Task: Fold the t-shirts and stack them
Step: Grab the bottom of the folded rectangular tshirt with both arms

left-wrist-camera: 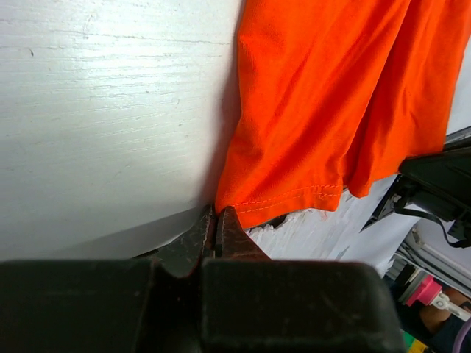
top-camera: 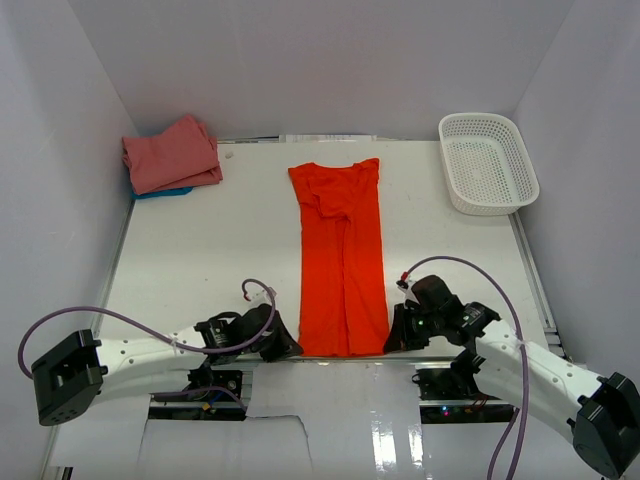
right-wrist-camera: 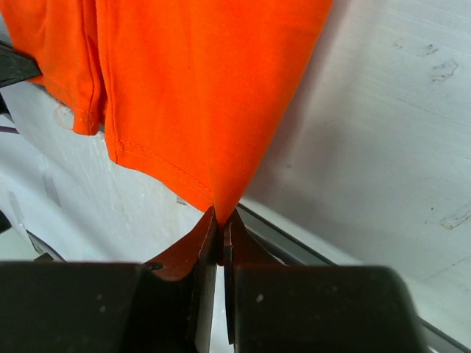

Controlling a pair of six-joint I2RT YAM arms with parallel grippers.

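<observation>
Because the orange shirt lies as a narrow strip down the middle of the table, with its hem at the near edge, each of the 2 grippers takes 1 hem corner. The left gripper is clamped on the near left corner and the right gripper on the near right one. Held this way, the hem can likely be carried toward the far collar end, halving the strip. At the far left a folded pink shirt rests on a blue shirt, probably the stack. A white basket stands at the far right.
</observation>
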